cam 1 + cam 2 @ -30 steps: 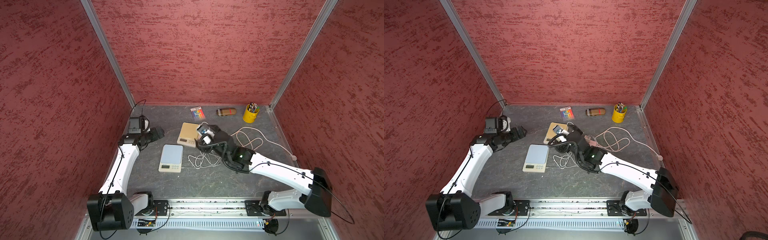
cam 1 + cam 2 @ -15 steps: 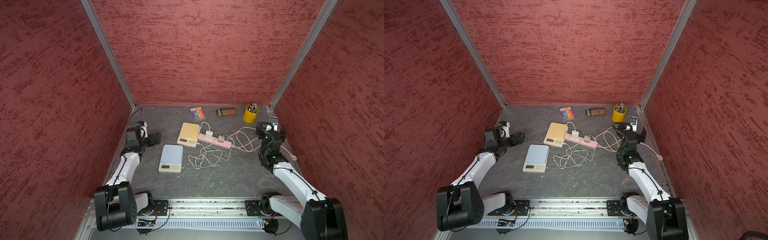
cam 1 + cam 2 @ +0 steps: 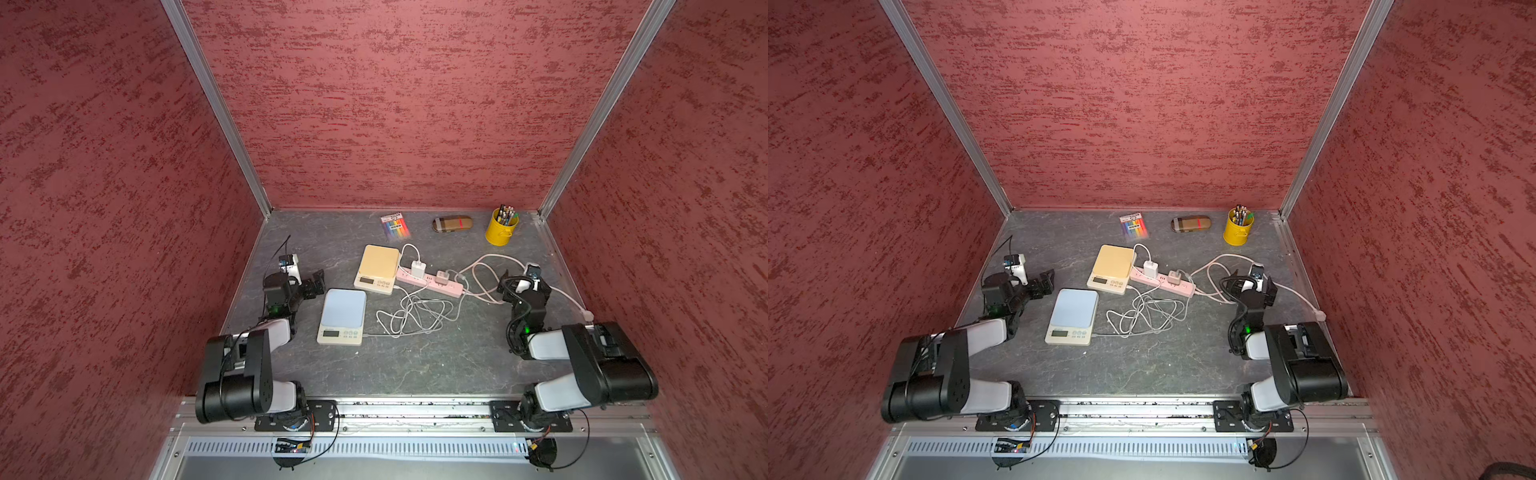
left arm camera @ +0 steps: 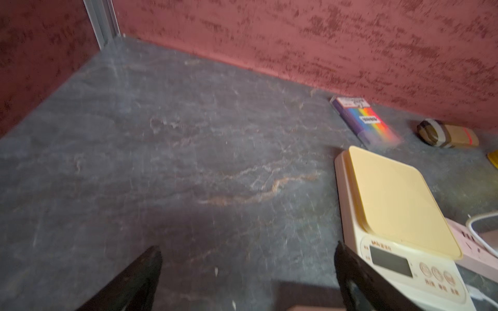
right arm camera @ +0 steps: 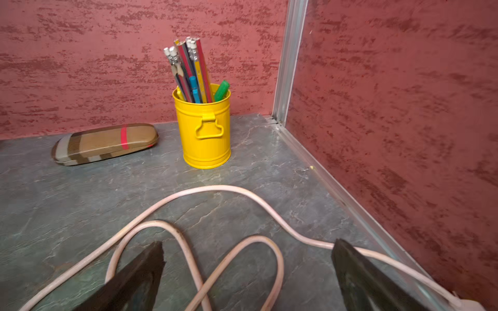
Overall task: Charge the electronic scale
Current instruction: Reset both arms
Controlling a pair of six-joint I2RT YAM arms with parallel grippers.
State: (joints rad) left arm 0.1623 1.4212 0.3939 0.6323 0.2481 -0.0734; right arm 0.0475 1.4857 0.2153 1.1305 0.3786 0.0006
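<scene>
Two electronic scales lie mid-table in both top views: a yellow-topped scale [image 3: 376,266] [image 4: 393,199] and a blue-topped scale [image 3: 343,313] [image 3: 1073,309]. A pink power strip [image 3: 430,283] holds a white adapter [image 3: 417,269] and a beige adapter [image 3: 442,277]. A white cable loops from the white adapter to the yellow scale. A tangled grey cable [image 3: 411,318] runs from the beige adapter to the blue scale's front corner. My left gripper [image 3: 318,282] [image 4: 248,258] stands open and empty left of the scales. My right gripper [image 3: 524,286] [image 5: 248,255] stands open above the strip's pink cord [image 5: 188,242].
A pack of coloured markers [image 3: 395,225], a striped glasses case [image 3: 452,223] and a yellow can of pencils [image 3: 501,227] stand along the back wall. The pink cord loops right to a plug [image 3: 587,316] by the red side wall.
My right arm has pulled back from over the power strip to the right side and folded up. The left arm has also folded back toward its base. Both grippers stay open.
</scene>
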